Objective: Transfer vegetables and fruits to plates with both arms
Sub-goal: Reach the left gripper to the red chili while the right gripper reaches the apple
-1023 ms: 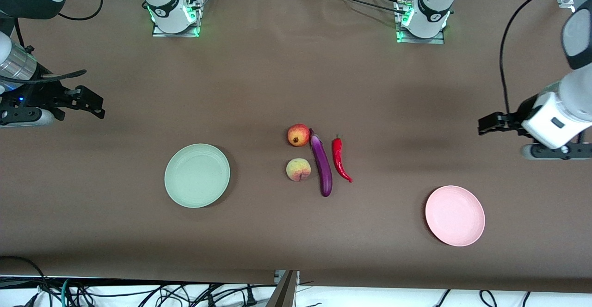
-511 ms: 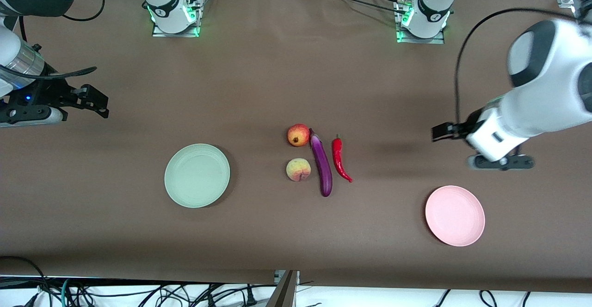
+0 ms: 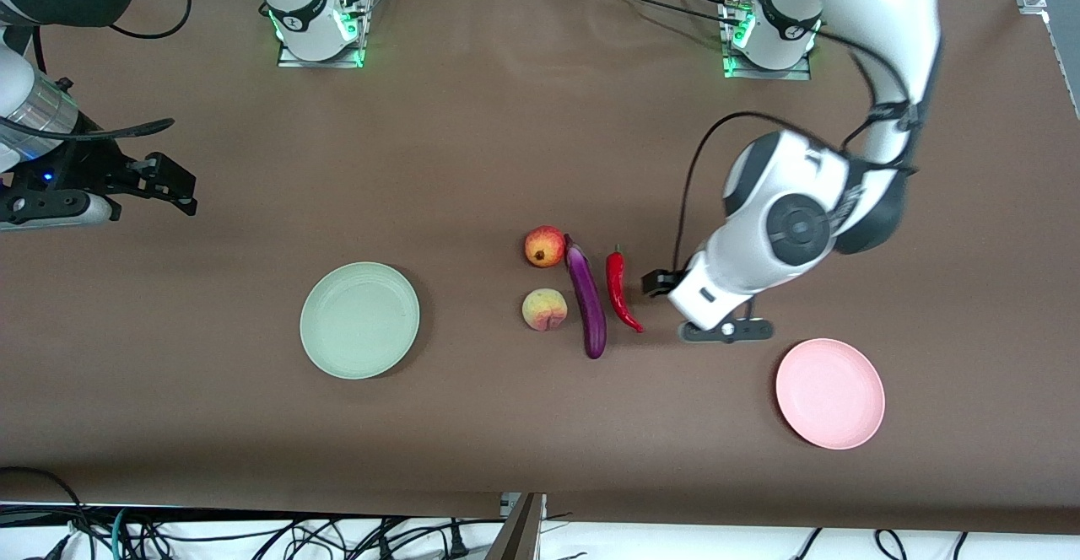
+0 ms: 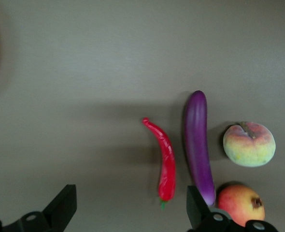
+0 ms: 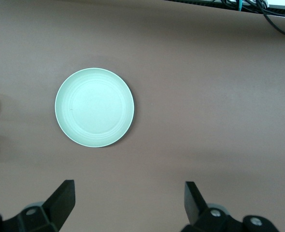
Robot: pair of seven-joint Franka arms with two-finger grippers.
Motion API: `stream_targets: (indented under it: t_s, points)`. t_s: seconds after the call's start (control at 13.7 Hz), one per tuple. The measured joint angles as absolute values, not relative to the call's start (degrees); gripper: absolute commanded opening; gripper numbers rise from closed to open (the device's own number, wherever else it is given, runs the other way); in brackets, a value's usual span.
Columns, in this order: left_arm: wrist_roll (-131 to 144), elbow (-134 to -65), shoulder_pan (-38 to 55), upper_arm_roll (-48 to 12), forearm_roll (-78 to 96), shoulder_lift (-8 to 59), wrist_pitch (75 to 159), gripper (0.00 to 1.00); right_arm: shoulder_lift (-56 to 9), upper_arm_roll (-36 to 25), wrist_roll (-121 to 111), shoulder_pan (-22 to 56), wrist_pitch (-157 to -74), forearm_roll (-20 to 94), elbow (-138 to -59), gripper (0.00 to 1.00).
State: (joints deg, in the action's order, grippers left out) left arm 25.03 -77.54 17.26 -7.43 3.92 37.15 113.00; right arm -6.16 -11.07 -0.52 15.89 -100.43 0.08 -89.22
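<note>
The right gripper (image 3: 173,189), fingers spread, still waits past the pale mint green plate (image 3: 359,320). The left gripper (image 3: 654,282), fingers spread and empty, has swung in over the table beside the curved red chili pepper (image 3: 620,290), likely its first pick. The pink plate (image 3: 830,393) sits empty.

Brown table (image 3: 506,138) carries eggplant (image 3: 587,298), chili (image 3: 619,290), pomegranate (image 3: 544,246), peach (image 3: 544,309), green plate (image 3: 314,349), pink plate (image 3: 869,425).
</note>
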Motion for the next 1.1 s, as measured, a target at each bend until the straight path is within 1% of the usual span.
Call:
stream_targets:
  t_s: [0.29, 0.51, 0.8, 0.95, 1.1]
  points:
    - [25.5, -77.6, 18.3, -7.3, 3.9, 43.2, 121.1, 1.00, -6.8, -11.0, -0.5, 15.9, -99.4, 0.1, -89.3, 1.00]
    - [25.5, -77.6, 18.8, -7.3, 3.9, 45.8, 121.9, 1.00, -9.1, -11.1, -0.5, 15.6, -96.9, 0.1, -89.6, 1.00]
    - [25.5, -79.0, 19.6, -7.4, 3.9, 46.7, 121.8, 1.00, -16.4, -10.2, -0.5, 16.0, -98.0, 3.4, -89.8, 1.00]
    - [25.6, -81.0, 20.7, -7.4, 3.9, 46.9, 121.8, 1.00, -20.7, -9.5, -0.5, 16.7, -101.1, 4.4, -89.8, 1.00]
    - [26.1, -82.4, 21.8, -7.5, 3.9, 47.0, 121.8, 1.00, -22.7, -9.4, 1.1, 18.4, -103.5, 6.3, -89.4, 1.00]
